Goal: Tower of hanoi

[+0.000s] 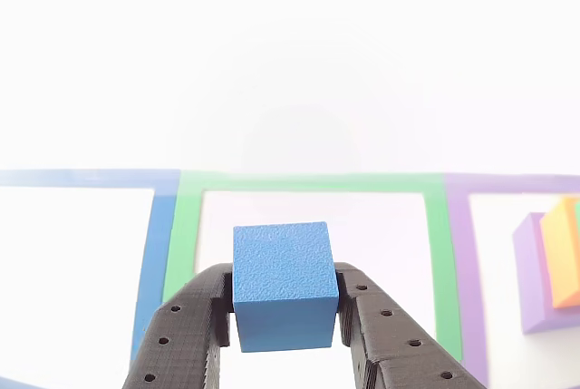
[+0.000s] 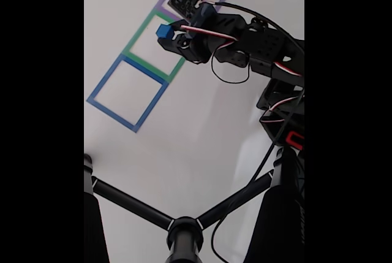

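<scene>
The blue cube point(image 1: 285, 285) sits clamped between the hand's point(image 1: 285, 316) fingers.

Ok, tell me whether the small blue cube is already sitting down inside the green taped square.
No. The small blue cube is clamped between the black jaws, held up in front of the green taped square.

The black pincer point(image 1: 285, 316) clamps a blue cube point(image 1: 285, 285) between its two perforated fingers point(image 1: 186, 335), one on each side, seen from the other view. In the fixed view the arm point(image 2: 257, 48) reaches in from the right, stretched leftward, pincer point(image 2: 166, 33) at its tip above the desk point(image 2: 184, 128).
</scene>
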`<state>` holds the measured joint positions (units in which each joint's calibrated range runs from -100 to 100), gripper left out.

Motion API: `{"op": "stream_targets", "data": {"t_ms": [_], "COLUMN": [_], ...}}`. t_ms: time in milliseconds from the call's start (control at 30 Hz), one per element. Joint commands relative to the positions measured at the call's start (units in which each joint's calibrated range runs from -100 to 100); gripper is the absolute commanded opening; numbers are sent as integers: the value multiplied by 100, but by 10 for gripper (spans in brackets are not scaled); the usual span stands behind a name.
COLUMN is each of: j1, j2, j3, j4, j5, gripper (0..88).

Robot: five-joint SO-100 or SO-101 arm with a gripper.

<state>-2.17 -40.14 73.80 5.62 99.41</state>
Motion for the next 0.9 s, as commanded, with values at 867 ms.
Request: {"op": "stream_targets", "data": {"t_ms": [867], "j1": [706], "j2": [6077], "j3": [-562], "j4": [-6699], "j5": [59], "gripper": [44]}}
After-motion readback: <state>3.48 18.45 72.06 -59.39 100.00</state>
